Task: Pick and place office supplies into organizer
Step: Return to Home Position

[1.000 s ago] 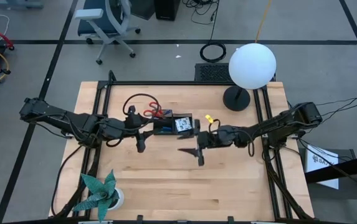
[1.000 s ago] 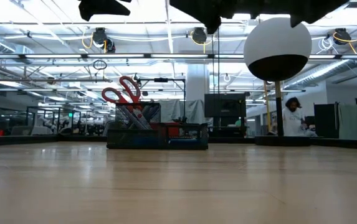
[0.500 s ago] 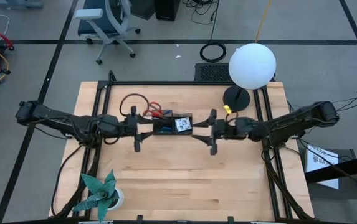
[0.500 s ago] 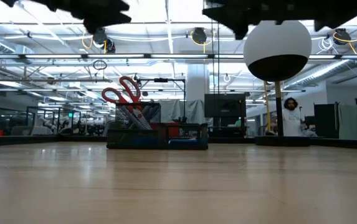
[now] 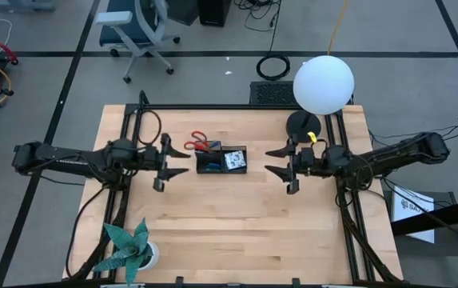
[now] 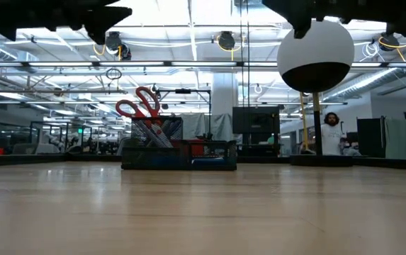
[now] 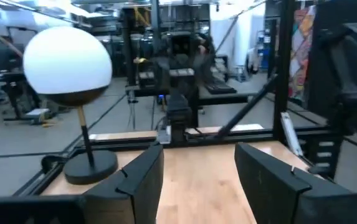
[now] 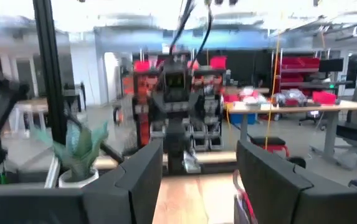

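The black organizer [image 5: 221, 160] stands mid-table with pens and a notepad inside. Red-handled scissors [image 5: 201, 145] stick up from its left end, handles raised [image 6: 140, 106]. My left gripper [image 5: 173, 164] hovers left of the organizer, open and empty, pointing level at it [image 7: 200, 180]. My right gripper [image 5: 276, 170] hovers right of the organizer, also open and empty [image 8: 197, 180]. Both are well above the tabletop; in the low view they show only as dark shapes along the top edge.
A lamp with a white globe [image 5: 323, 84] and a round black base [image 5: 303, 126] stands at the far right. A teal paper plant [image 5: 129, 248] sits at the near left corner. Black frame rails [image 5: 129, 140] run along both table sides. Bare wood lies in front of the organizer.
Both grippers have drawn back from the organizer, the left toward the table's left edge and the right toward its right edge. The left has also tipped to level. The organizer and scissors have stayed put.
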